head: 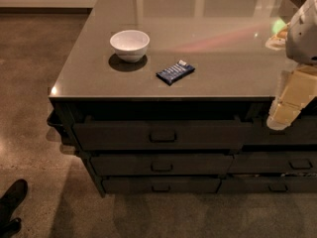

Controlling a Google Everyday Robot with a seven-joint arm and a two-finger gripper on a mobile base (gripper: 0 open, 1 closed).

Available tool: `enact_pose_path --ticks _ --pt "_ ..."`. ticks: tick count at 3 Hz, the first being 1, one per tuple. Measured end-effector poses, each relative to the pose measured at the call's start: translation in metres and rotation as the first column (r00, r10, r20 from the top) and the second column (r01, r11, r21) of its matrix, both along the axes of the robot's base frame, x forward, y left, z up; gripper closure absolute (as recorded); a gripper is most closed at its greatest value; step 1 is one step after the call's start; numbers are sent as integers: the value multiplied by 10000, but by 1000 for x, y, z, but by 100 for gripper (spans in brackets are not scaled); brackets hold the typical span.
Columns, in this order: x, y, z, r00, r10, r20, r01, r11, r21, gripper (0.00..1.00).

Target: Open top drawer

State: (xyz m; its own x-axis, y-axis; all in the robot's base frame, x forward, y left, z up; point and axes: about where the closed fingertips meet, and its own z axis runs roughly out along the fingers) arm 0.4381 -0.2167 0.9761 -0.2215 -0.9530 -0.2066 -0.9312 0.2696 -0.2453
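Your gripper [280, 119] sits at the far right edge of the view, a cream-coloured claw hanging down from the white arm [303, 31] just past the front lip of the countertop [223, 58]. Its tip is level with the upper edge of the drawer fronts. You cannot tell from here whether the claw is wide or narrow, and nothing shows in its hold.

The top drawer [114, 135] lies to the left of the claw, directly under the countertop, as the widest and tallest dark grey panel of the left column. Its right end comes near the claw but stays apart from it. The small metal loop handle [163, 136] at the panel's centre is well apart from the claw, off to its left and slightly lower. None of the drawer's inside shows.

Below it you see two shallower drawers [161, 165], and under the claw the shorter drawers of the right column [297, 163]. On the countertop stand a white bowl [130, 44] and, near it, a dark blue packet [175, 72]. A dark shoe [12, 197] shows on the floor at lower left
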Motion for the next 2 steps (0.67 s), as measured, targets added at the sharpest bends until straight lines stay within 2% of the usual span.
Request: enact_pose_path --ticks 1,2 --pt "0 0 0 10000 0 0 0 10000 1 0" --pt "0 12 -30 9996 217 -182 -200 9960 867 0"
